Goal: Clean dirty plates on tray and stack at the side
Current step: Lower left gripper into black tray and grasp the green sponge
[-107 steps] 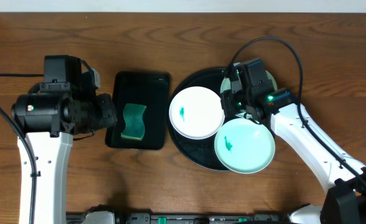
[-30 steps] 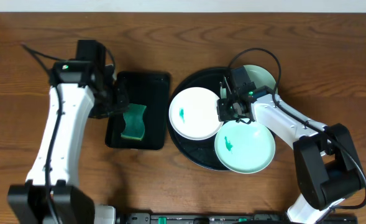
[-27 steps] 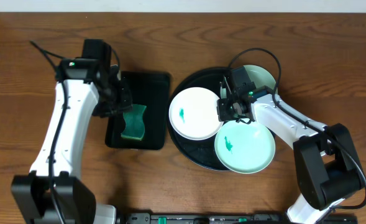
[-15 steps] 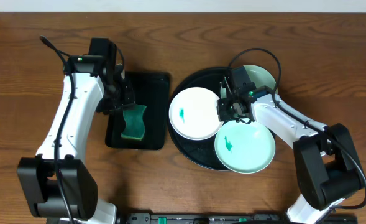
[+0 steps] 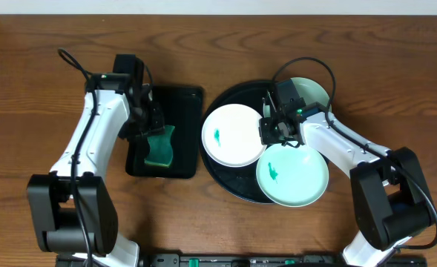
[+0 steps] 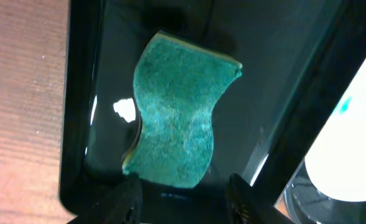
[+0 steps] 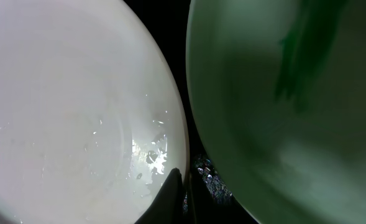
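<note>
- The round black tray [image 5: 231,182] lay on the wooden table [image 5: 203,44] and served as the reference for all positions below.
- A pale mint plate [image 5: 298,178] sat on the tray's near right portion and carried a teal smear [image 5: 274,174].
- A white plate [image 5: 239,139] sat on the tray's left portion, just beside the mint plate, with its own teal smear near its left edge.
- The right gripper [image 5: 270,137] was over the middle of the tray, in the gap between the white plate and the far mint plate. Its jaws were closed, with the tips at the white plate's right rim. Whether the rim was pinched could not be determined.
- A rectangular black tray [image 5: 182,100] lay just left of the round tray and held a green sponge [image 6: 176,121].
- The left gripper [image 6: 186,198] was above that sponge. Its fingers [image 6: 128,198] stood apart and held nothing.
- A second pale mint plate [image 5: 316,90] sat at the round tray's far right edge, partly hidden by the right arm.
</note>
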Action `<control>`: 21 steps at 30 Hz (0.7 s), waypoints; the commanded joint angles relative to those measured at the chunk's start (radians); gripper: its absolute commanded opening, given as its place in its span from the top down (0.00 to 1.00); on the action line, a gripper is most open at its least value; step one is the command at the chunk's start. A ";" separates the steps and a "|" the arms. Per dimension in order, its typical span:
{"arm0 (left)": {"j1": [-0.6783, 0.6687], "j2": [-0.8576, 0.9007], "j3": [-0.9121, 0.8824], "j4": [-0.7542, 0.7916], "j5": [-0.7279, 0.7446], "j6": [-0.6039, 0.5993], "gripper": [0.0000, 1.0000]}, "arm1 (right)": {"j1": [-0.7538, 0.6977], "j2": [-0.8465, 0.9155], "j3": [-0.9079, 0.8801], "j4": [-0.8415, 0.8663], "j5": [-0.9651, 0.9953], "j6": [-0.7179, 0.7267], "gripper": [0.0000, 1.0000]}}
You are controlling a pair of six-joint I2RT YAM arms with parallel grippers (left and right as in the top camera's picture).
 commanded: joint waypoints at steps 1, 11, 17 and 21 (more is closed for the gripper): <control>0.000 0.010 -0.025 0.026 -0.013 -0.007 0.51 | 0.011 -0.001 -0.003 0.000 0.002 0.003 0.97; 0.000 0.010 -0.135 0.184 -0.013 -0.007 0.49 | 0.011 -0.001 -0.003 0.000 0.002 0.003 0.96; -0.001 0.010 -0.188 0.254 -0.013 -0.007 0.57 | 0.011 -0.001 -0.003 0.000 0.002 0.003 0.96; -0.001 0.010 -0.219 0.293 -0.013 -0.014 0.57 | 0.011 -0.001 -0.003 0.000 0.002 0.003 0.95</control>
